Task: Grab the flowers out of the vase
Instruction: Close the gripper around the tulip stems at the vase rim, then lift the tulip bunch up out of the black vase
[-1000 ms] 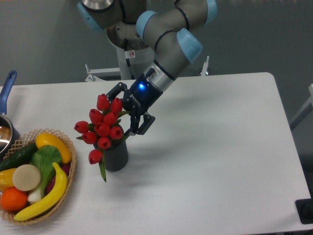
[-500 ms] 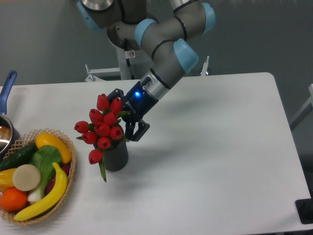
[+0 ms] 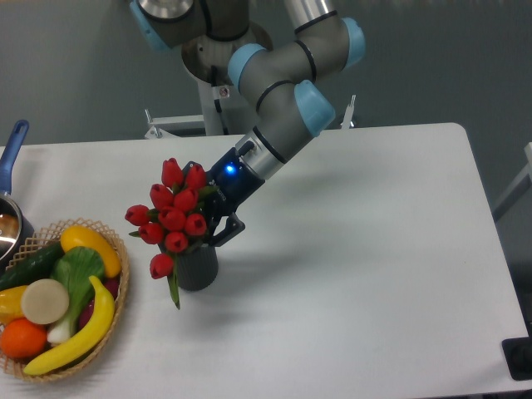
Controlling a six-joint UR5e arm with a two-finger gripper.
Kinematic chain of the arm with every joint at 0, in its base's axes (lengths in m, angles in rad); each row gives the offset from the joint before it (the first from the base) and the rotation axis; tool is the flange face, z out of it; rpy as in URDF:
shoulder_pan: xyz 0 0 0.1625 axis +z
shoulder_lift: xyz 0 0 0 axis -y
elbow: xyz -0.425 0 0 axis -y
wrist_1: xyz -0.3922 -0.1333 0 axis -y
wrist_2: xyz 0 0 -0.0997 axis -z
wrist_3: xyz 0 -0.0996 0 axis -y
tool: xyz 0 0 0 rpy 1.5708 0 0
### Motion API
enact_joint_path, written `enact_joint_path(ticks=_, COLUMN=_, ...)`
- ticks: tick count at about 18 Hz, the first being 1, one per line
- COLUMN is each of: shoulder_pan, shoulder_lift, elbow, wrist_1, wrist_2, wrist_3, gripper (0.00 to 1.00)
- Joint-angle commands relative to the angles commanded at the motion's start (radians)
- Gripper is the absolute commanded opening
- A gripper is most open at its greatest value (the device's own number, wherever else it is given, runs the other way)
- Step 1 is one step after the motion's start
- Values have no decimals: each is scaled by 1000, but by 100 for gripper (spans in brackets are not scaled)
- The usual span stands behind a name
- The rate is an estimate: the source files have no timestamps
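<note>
Fixed cam, only view. White table (image 3: 357, 249) w/ rounded corners, grey wall behind.

Vase (image 3: 196, 264): small dark grey cylinder, upright, left-centre of table. Flowers (image 3: 172, 218) sit in it, red tulip buds bunched tight above the mouth and leaning a bit left; one bud droops low on the left side beside the vase wall, a green leaf hangs down past it toward the table.

Gripper (image 3: 218, 226): black, blue light lit on its body, comes in from upper right at a slant, pressed right against the right side of the bunch, just above the vase rim. One finger shows below/right of the buds, near the rim; the other is hidden behind the buds. Fingers seem to sit on either side of the stems but whether they're clamped on them or still apart – can't tell, buds block the view.

Arm (image 3: 283, 100): grey w/ light blue joint caps, reaches down from top centre; its base column stands behind the table's far edge.

Around: woven fruit basket (image 3: 116, 303) at lower left, near the vase but not touching. In it: banana (image 3: 83, 332), yellow pepper (image 3: 87, 245), cucumber (image 3: 29, 264), orange (image 3: 21, 339), a round pale slice (image 3: 45, 301) & leafy green veg (image 3: 75, 274). Far left edge: pot (image 3: 8, 224) w/ blue handle, partly cut off by frame. Right half of table holds only a dark object (image 3: 519, 359) at the lower right corner, off the edge.
</note>
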Motion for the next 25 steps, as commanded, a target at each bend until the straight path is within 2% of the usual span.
enact_joint_path(ticks=1, shoulder_pan=3, shoulder_lift=2, elbow=0, wrist_1=0, wrist_2=-3, wrist_3=-3, gripper=38)
enact_joint_path(ticks=6, shoulder_pan=12, shoulder_lift=3, elbow=8, wrist_1=0, wrist_2=-18, wrist_3=-15, gripper=35)
enact_joint_path(ticks=8, shoulder_pan=12, shoulder_lift=11, elbow=14, wrist_1=0, wrist_2=-47, wrist_3=-67, gripper=35)
enact_joint_path(ticks=13, shoulder_pan=17, shoulder_lift=51, elbow=81, wrist_1=0, wrist_2=-74, wrist_3=-216, gripper=35)
enact_joint_path(ticks=19, shoulder_pan=25, shoulder_lift=121, elbow=123, wrist_1=-3, wrist_2=-74, wrist_3=-360, gripper=35)
enact_joint_path(ticks=23, shoulder_pan=26, shoulder_lift=141, elbow=156, wrist_1=-2, wrist_2=-74, wrist_3=-423, gripper=35)
enact_joint_path(ticks=25, shoulder_pan=54, shoulder_lift=141, elbow=192, wrist_1=-3, wrist_2=-72, wrist_3=-445, gripper=35)
